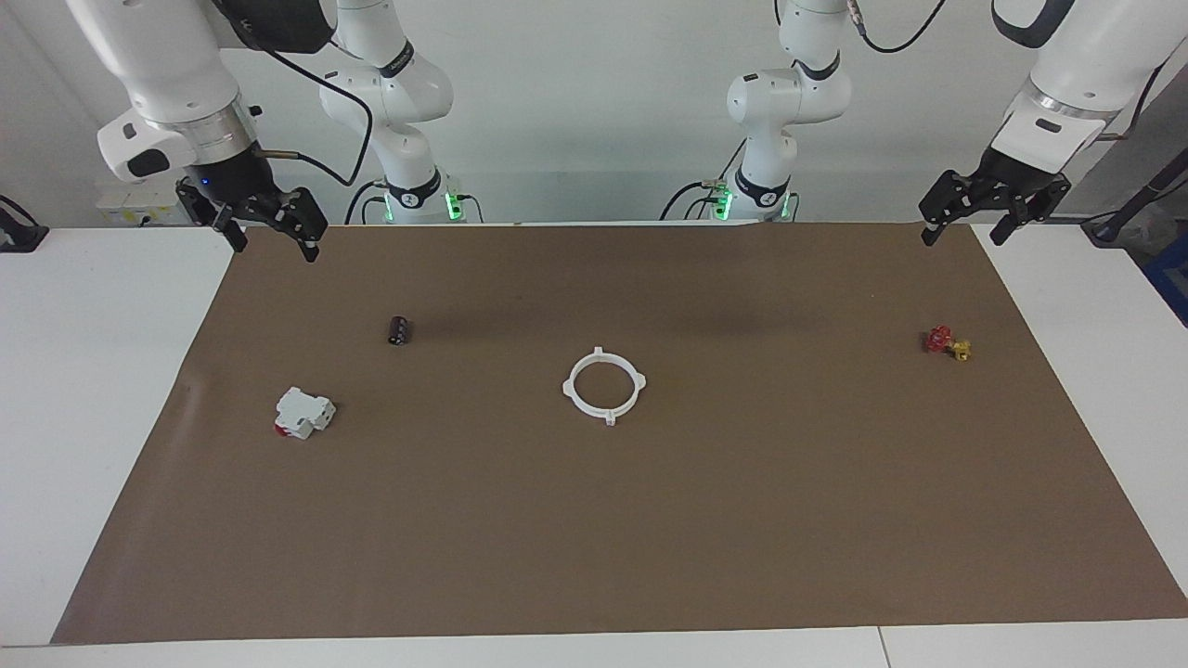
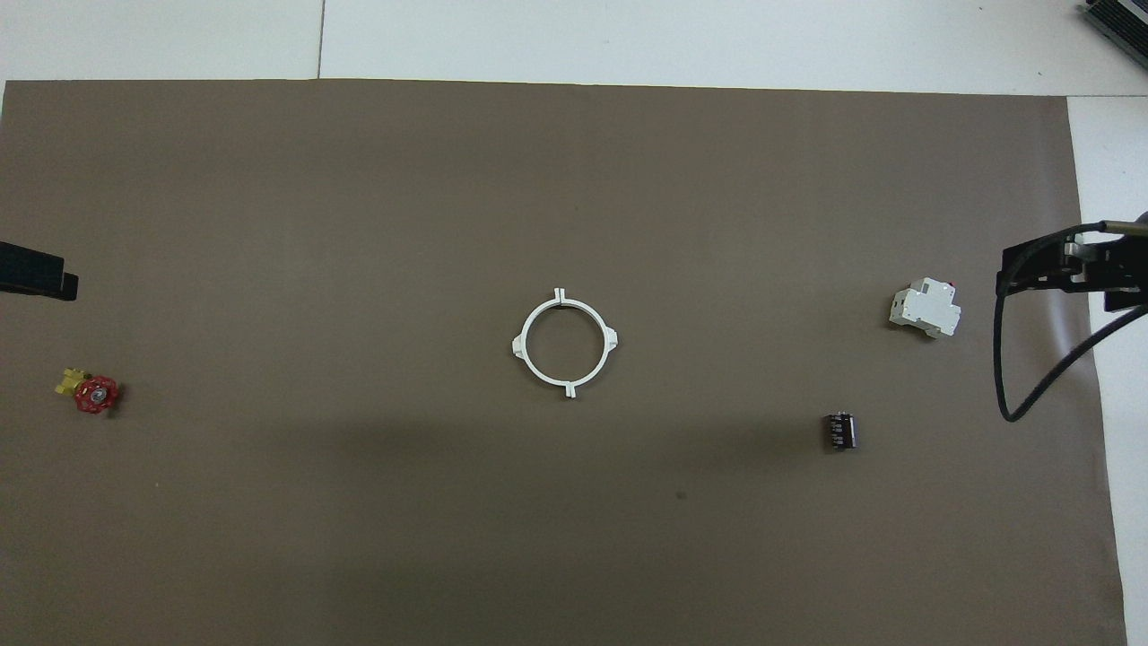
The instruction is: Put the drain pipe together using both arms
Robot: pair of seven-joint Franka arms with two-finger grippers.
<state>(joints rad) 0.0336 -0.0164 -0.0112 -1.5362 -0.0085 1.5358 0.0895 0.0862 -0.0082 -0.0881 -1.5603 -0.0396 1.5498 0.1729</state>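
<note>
Mid-mat: joined drain pipe (image 1: 603, 384) ring; left gripper (image 1: 966, 223), right gripper (image 1: 275, 237) at mat's corners, jaws released.

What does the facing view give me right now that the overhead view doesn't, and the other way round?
Only the facing view shows both grippers whole, raised at the table's two ends: the right gripper and the left gripper, both open and empty.

Only the overhead view looks straight down into the drain pipe, showing a closed ring with four tabs; there each gripper is merely a dark sliver at the frame edge.

Both show the ring mid-mat, apart from the white breaker with a red part, the black cylinder and the red-and-yellow valve.
</note>
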